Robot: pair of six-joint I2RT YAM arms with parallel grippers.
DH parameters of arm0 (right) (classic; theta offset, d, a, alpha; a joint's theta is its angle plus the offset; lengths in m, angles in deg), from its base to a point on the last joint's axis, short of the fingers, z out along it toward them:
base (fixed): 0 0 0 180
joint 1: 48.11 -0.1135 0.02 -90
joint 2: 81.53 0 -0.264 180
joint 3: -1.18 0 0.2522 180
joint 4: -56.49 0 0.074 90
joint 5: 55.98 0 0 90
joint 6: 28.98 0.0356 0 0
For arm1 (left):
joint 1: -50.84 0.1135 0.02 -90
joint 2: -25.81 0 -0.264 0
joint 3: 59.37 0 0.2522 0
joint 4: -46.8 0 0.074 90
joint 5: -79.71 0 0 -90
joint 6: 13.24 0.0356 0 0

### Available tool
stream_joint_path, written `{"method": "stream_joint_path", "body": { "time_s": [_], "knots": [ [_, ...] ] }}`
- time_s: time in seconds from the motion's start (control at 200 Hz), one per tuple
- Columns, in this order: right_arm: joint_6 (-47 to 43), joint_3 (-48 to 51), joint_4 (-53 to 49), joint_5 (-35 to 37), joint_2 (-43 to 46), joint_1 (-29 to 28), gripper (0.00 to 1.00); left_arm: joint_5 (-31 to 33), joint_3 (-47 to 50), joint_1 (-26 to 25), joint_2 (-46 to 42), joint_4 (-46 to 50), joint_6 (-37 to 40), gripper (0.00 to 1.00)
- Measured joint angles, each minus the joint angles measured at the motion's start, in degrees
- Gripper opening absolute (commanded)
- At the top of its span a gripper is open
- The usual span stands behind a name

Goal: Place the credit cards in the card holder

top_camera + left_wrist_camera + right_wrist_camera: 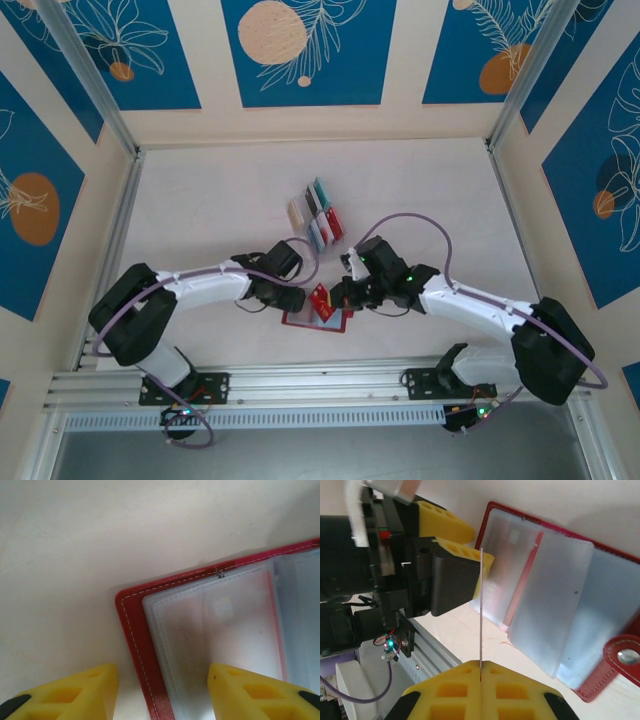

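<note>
Right fingers (445, 690) we see closed on a credit card (481, 605) by the card holder (555, 590), left fingers (75, 690) apart astride its corner

Pale table (200, 200), blue floral wall panels (340, 60)

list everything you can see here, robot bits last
table: one, pale cream, under everything
wall panels: several, blue with orange and cream prints, around the table
card holder: one, red with clear sleeves, open flat between the arms
loose cards: several, mixed colours, grouped beyond the holder
held card: one, red, over the holder
left arm: one, white and black, yellow jaws open astride the holder's corner
right arm: one, white and black, yellow jaws shut on the held card
</note>
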Motion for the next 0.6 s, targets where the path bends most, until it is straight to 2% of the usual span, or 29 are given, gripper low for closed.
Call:
{"method": "stream_joint_path", "body": {
  "time_s": [0.13, 0.6],
  "knots": [
    [1.07, 0.02, 1.97, 0.28, -3.52, -0.83, 0.00, -0.39, 1.49, -0.28, -0.74, -2.32, -1.31, 0.42],
    [3.65, 2.16, 1.66, 3.50, -4.98, -0.81, 0.00, -0.46, 3.34, -0.55, -1.90, -5.22, -3.04, 0.35]
  ]
}}
